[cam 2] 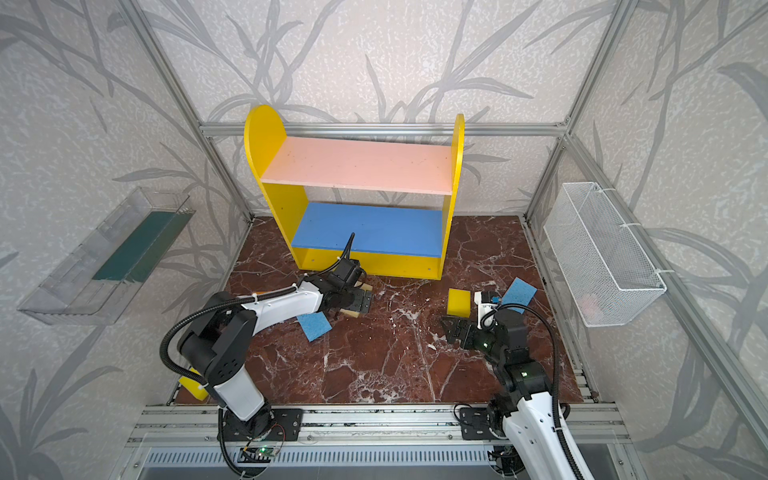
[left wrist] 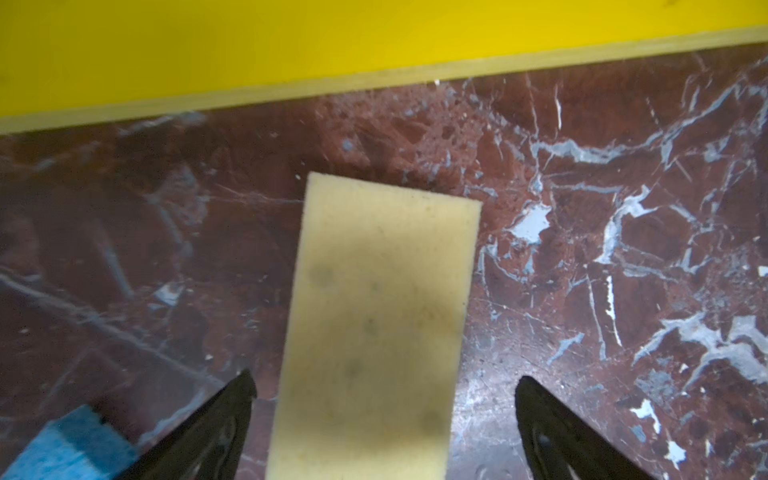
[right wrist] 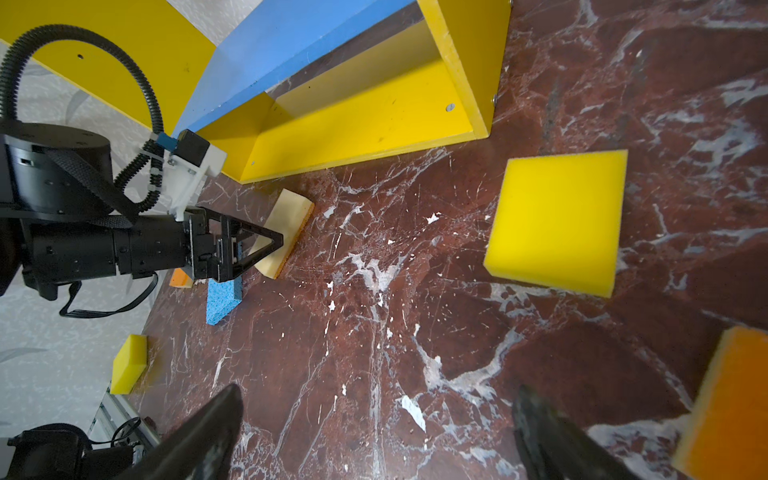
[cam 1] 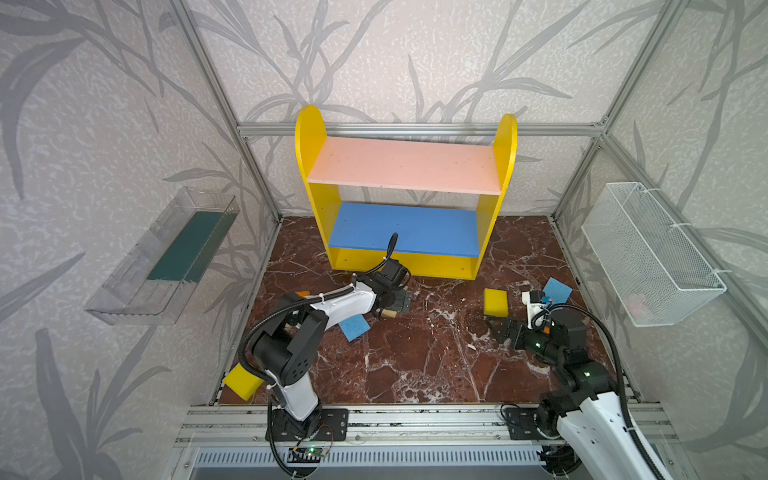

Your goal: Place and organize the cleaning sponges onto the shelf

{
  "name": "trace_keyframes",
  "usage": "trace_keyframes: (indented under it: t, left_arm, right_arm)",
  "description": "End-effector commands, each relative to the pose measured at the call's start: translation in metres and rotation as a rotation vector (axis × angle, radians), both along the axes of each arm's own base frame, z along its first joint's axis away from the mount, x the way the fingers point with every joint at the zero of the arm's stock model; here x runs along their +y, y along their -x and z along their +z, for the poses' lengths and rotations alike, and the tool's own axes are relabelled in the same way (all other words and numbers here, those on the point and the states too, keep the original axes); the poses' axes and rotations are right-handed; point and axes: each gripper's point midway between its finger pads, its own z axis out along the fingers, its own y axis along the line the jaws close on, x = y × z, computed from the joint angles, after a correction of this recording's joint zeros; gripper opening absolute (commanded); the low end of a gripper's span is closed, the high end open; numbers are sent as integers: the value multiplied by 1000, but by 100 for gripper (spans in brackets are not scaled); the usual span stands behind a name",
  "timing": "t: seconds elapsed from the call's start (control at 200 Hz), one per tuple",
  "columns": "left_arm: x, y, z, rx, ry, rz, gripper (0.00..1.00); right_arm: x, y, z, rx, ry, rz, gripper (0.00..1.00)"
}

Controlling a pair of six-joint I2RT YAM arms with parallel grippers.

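My left gripper [left wrist: 386, 377] hangs open, the pale-backed sponge [left wrist: 382, 282] lying between its fingers, just short of the shelf [left wrist: 249, 50]. If I close off-centre, soft foam may twist free. My right gripper [right wrist: 376, 392] gapes too, empty; yellow block [right wrist: 557, 220] beyond its tips.

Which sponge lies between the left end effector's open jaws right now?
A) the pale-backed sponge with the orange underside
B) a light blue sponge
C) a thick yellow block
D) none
A: the left wrist view shows the pale-backed sponge lying between the spread fingers of the left end effector, with a gap on both sides.
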Motion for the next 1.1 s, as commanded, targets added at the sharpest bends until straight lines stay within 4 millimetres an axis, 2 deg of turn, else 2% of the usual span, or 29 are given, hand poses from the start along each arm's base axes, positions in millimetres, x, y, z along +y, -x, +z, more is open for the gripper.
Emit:
trace_keyframes:
  t: [0.0, 0.235, 0.32, 0.46, 0.515, 0.745, 0.905, 1.094]
  left_arm:
    - [-2, 7, -13, 54, 9, 7, 99]
    - [8, 10, -33, 91, -61, 31, 97]
    - [10, 10, -33, 97, -79, 24, 90]
    - [8, 15, -27, 105, -61, 4, 66]
    - [7, 16, -23, 101, -47, 2, 63]
    - [-8, 26, 9, 68, 108, -18, 64]
    - [-34, 36, 43, 54, 329, -53, 66]
    - [-78, 48, 101, 35, 702, -160, 67]
  right_arm:
    - [6, -3, 3, -23, -19, 27, 99]
    - [12, -3, 3, -19, -21, 50, 99]
    - [12, -1, 2, -17, -24, 48, 99]
    - [12, 2, 2, -22, -33, 45, 99]
    - [14, 3, 3, -28, -38, 56, 99]
    - [30, 1, 20, -80, -128, 137, 99]
    - [50, -1, 52, -157, -235, 255, 99]
    - [66, -12, 97, -223, -379, 335, 99]
